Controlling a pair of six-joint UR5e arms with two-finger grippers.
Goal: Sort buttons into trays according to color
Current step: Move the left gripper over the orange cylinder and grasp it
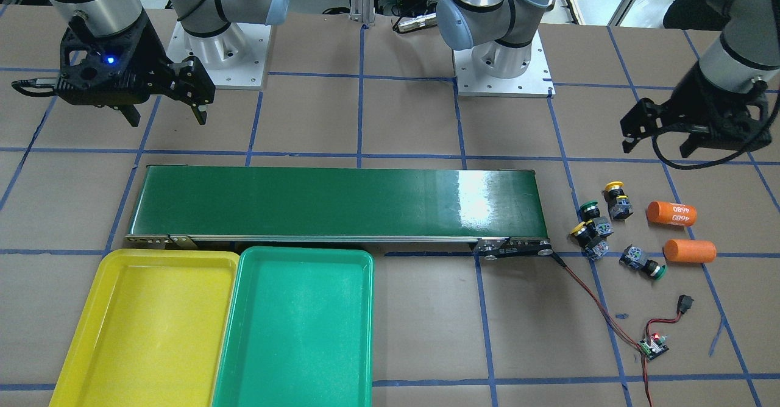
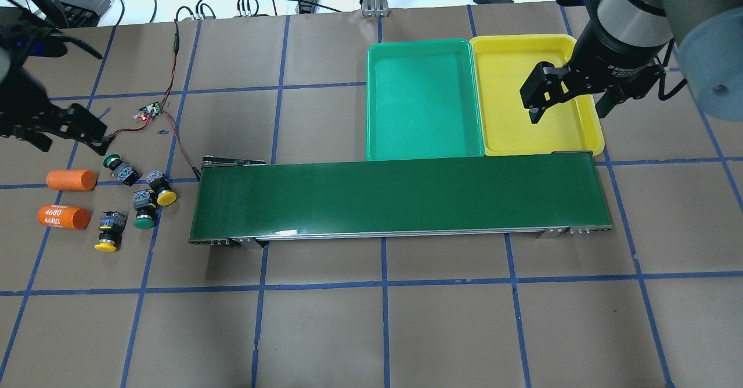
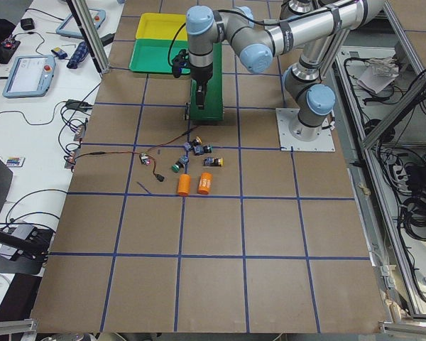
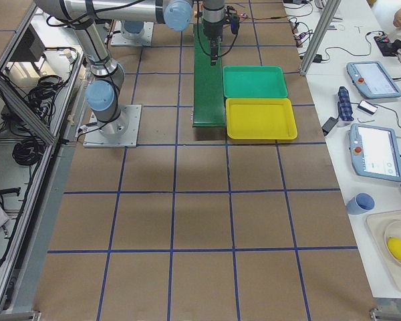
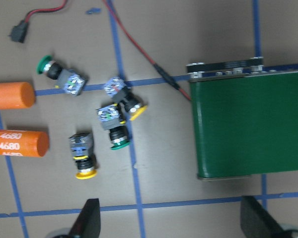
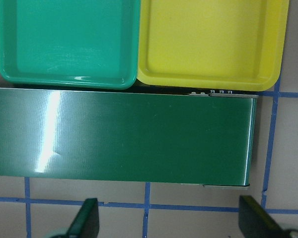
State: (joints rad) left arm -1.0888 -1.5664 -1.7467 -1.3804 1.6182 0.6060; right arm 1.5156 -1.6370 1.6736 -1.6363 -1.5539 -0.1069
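Dark green conveyor belt [image 2: 400,199], two orange cylinders [image 2: 71,180]

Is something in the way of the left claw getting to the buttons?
Nothing visible is. The left gripper hangs open above the table, near the four buttons, which lie uncovered. The orange cylinders lie on one side of them and the conveyor belt on the other, neither over them. The two middle buttons crowd each other.

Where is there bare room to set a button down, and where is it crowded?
The yellow tray, green tray and conveyor belt are all bare; so is the table on the belt's robot side. Crowded: four buttons cluster between the belt's end and the orange cylinders.
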